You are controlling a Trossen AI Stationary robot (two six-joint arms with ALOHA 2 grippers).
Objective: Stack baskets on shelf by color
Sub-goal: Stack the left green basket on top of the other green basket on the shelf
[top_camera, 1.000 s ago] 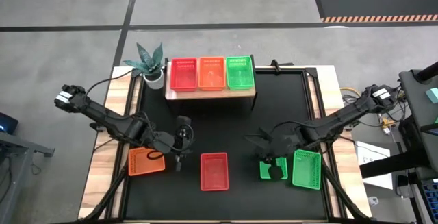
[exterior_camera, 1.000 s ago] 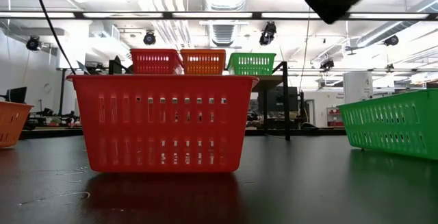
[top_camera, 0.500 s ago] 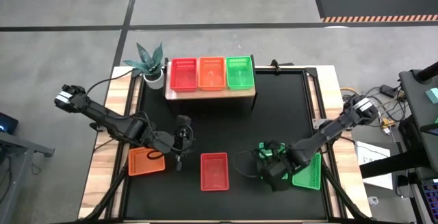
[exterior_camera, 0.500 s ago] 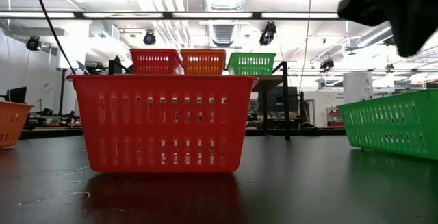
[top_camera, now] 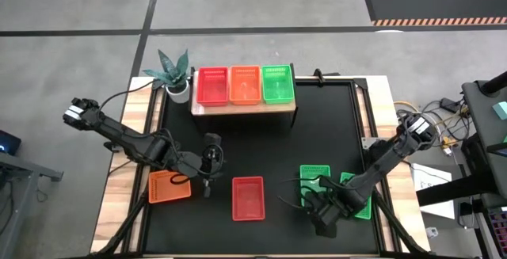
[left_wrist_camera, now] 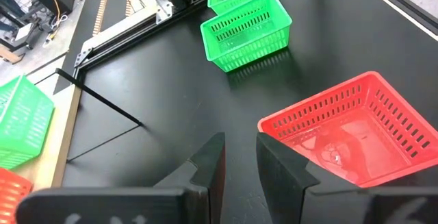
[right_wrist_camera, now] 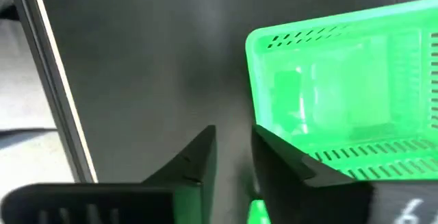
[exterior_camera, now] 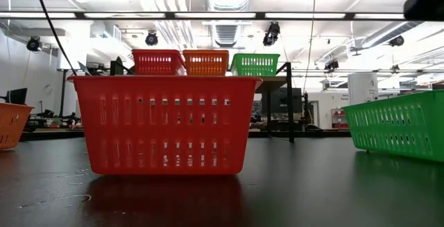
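Observation:
On the wooden shelf [top_camera: 242, 107] at the table's far side stand a red basket [top_camera: 212, 85], an orange basket [top_camera: 245, 84] and a green basket [top_camera: 278, 83], side by side. On the black table rest an orange basket [top_camera: 169, 186], a red basket [top_camera: 248, 198] and two green baskets [top_camera: 314, 177] [top_camera: 360, 199], each on its bottom. My left gripper [top_camera: 207, 183] hangs between the orange and red baskets, its fingers [left_wrist_camera: 209, 162] a narrow gap apart and empty. My right gripper [top_camera: 321, 214] hangs near the table's front edge, just in front of the green baskets [right_wrist_camera: 342, 87], also narrowly open and empty.
A potted plant [top_camera: 174, 73] stands at the shelf's left end. The table's metal edge [right_wrist_camera: 48, 80] runs close to my right gripper. My right arm [top_camera: 380, 160] passes over the right-hand green basket. In the low view the red basket [exterior_camera: 163, 123] fills the middle.
My right gripper has gone from above the left green basket toward the table's near edge, so that this basket now shows uncovered. In the low view the arm has moved to the upper right corner. The baskets rest where they were.

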